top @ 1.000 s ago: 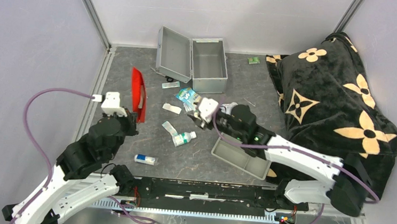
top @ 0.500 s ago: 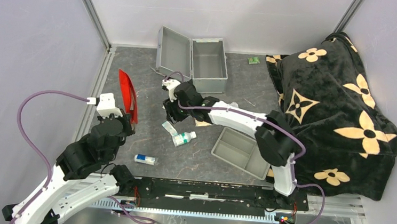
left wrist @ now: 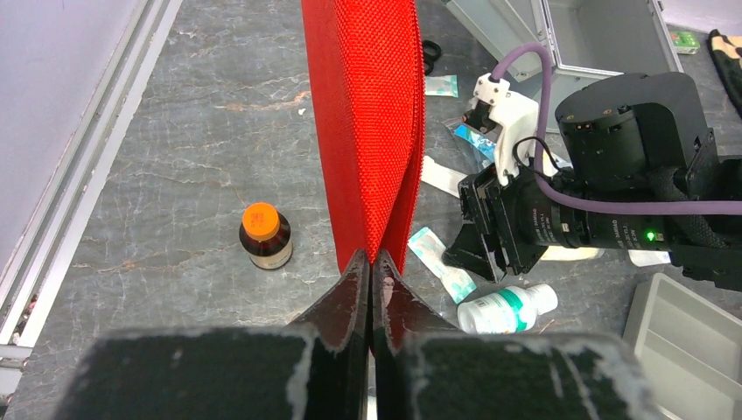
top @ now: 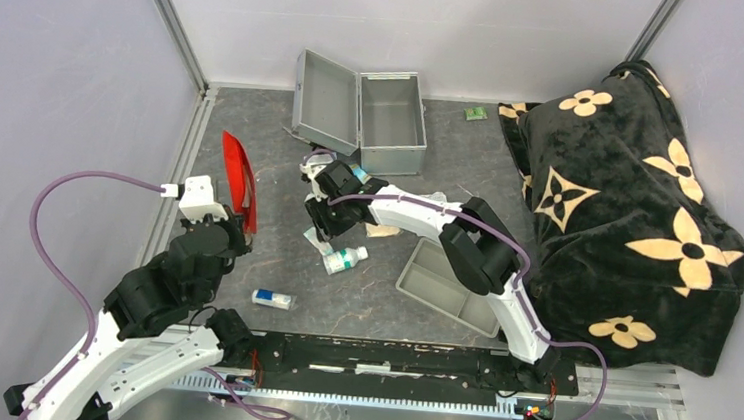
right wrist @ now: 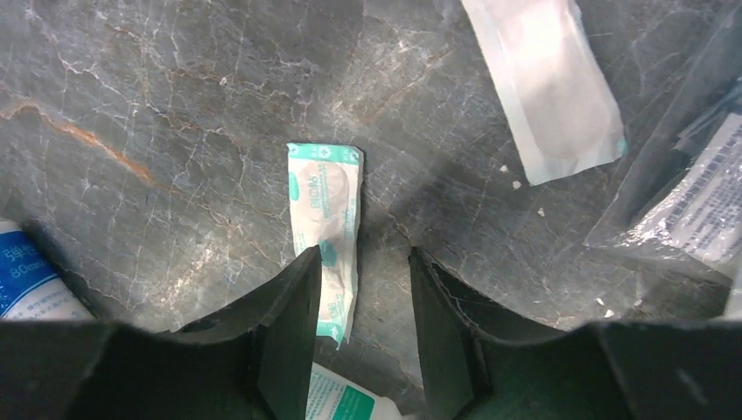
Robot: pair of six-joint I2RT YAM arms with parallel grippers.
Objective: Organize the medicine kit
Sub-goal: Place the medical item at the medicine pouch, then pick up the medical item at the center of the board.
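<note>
The medicine kit (top: pixel 391 121) is a silver-grey metal case at the back of the table, with its lid open to the left. It also shows in the left wrist view (left wrist: pixel 604 35). My left gripper (top: pixel 237 224) (left wrist: pixel 372 262) is shut on the lower edge of the flat red pouch (top: pixel 237 179) (left wrist: pixel 363 114) and holds it upright. My right gripper (top: pixel 319 222) (right wrist: pixel 363 258) is open and points down, low over a teal-and-white sachet (right wrist: pixel 325 210). The sachet lies by the left finger. A white bottle (top: pixel 346 259) (left wrist: pixel 507 308) lies just beyond it.
A brown bottle with an orange cap (left wrist: pixel 264 236) stands left of the pouch. A grey divided tray (top: pixel 452 289) sits at the front right. A blue-and-white bottle (top: pixel 272 299) lies near the front edge. A white packet (right wrist: pixel 551 87) and a clear bag (right wrist: pixel 691 192) lie near my right gripper. A black flowered blanket (top: pixel 630 200) covers the right side.
My right arm has swung left from beside the tray and now hovers over the sachet. My left gripper has shifted the red pouch a little to the left.
</note>
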